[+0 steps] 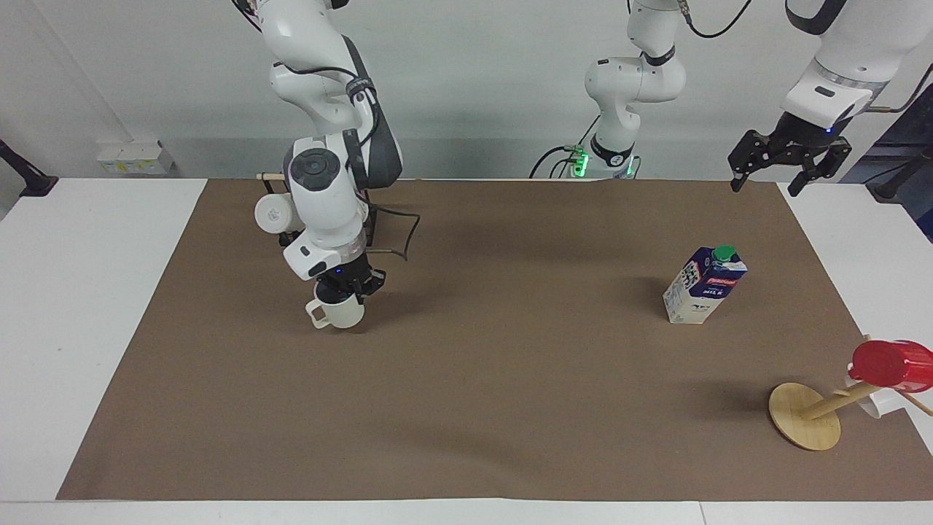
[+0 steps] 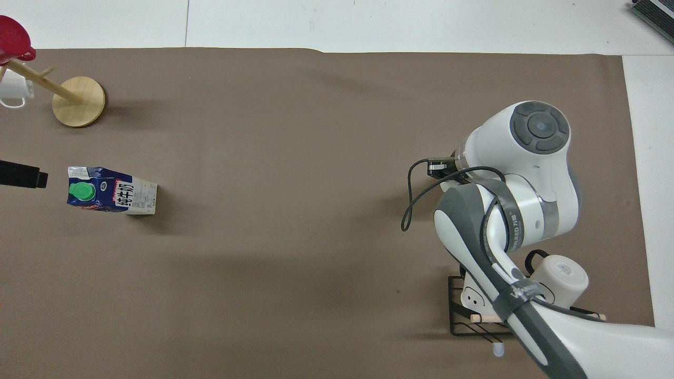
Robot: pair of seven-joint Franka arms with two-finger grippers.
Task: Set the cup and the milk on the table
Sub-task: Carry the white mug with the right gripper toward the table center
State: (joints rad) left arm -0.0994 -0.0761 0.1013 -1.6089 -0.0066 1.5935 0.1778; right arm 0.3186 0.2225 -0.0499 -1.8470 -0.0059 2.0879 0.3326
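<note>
Right gripper (image 1: 342, 288) sits left of centre in the facing view, pointing down, fingers clamped on the rim of the cup (image 1: 339, 312). The cup is upright with its handle toward the frame's left edge; its base is at or just above the brown sheet (image 1: 466, 408), and contact cannot be told. In the overhead view the right arm's wrist covers the cup and gripper, so neither shows there. The milk (image 1: 703, 285) stands on the sheet at centre right of the facing view, leaning a little, green cap up; in the overhead view it (image 2: 111, 190) lies at the left edge of the frame, nothing touching it. Left gripper (image 1: 789, 155) hangs at the upper right of the facing view, over the sheet's corner near the table (image 1: 95, 306) edge, fingers spread wide and holding nothing; only one dark fingertip of it shows at the left edge of the overhead view, just beside the milk in the frame. Left arm waits. A black wire rack (image 2: 474, 310) sits at the lower right of the overhead view, holding two white mugs (image 2: 559, 273), partly hidden by the right arm. A wooden stand (image 1: 805, 415) with a round base occupies the lower right of the facing view, carrying a red cup (image 1: 893, 364) on one peg and another white mug under it.
</note>
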